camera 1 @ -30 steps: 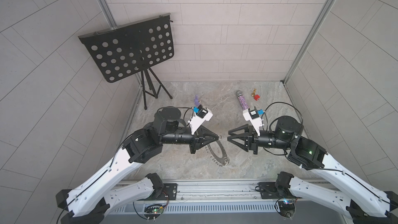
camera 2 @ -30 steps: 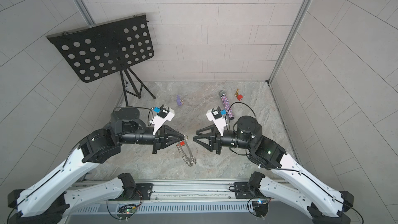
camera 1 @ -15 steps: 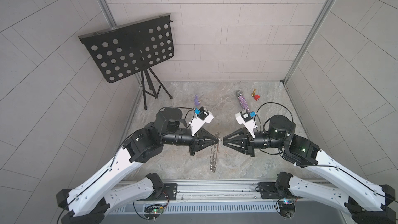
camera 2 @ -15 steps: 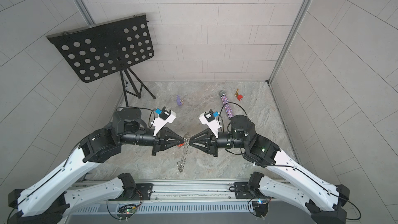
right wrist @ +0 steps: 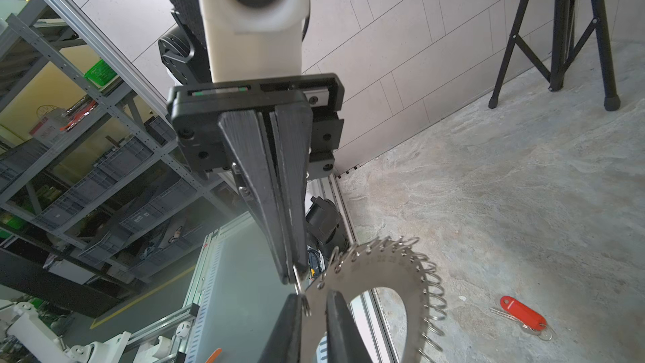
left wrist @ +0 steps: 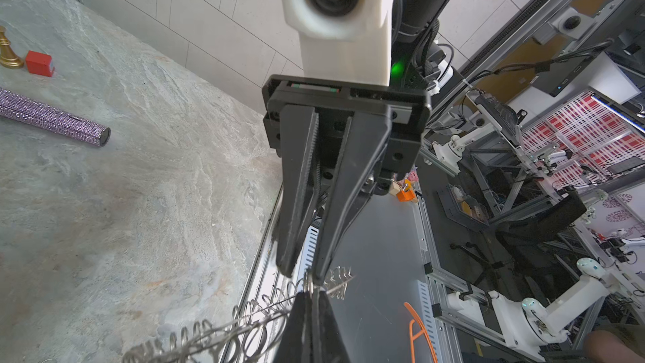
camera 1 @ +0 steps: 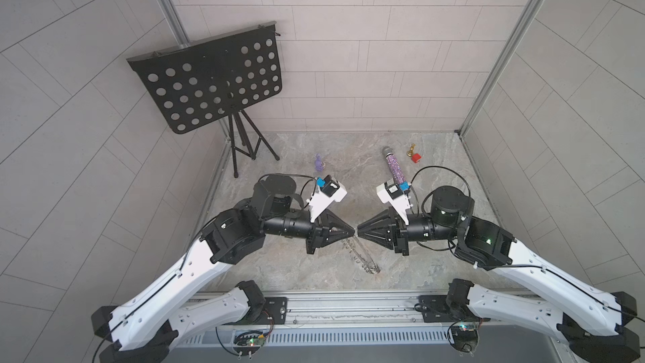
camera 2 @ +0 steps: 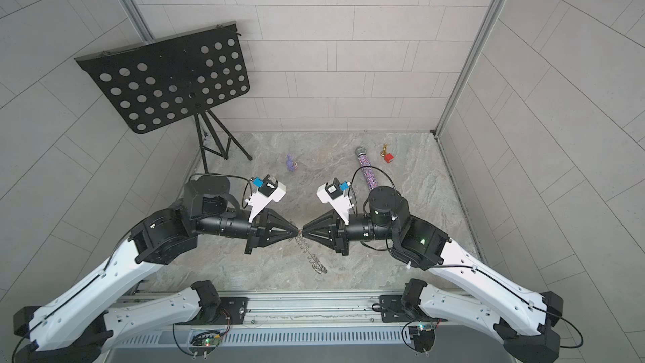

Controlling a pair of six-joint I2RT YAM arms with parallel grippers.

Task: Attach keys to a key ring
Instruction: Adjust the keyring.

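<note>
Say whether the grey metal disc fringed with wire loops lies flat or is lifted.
Lifted: the left gripper, shut on one rim loop, holds the grey metal loop-fringed disc hanging on edge.

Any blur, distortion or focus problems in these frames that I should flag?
In both top views wide-angle distortion bows the wall tiles, and the key ring looks thin and smeared. In the left wrist view the left gripper, close to the lens, is soft. In the right wrist view the key with its red tag is sharp.

White arms (camera 1: pixel 174 274), black joints (camera 1: pixel 230 239), black cables (camera 1: pixel 439 169)
</note>
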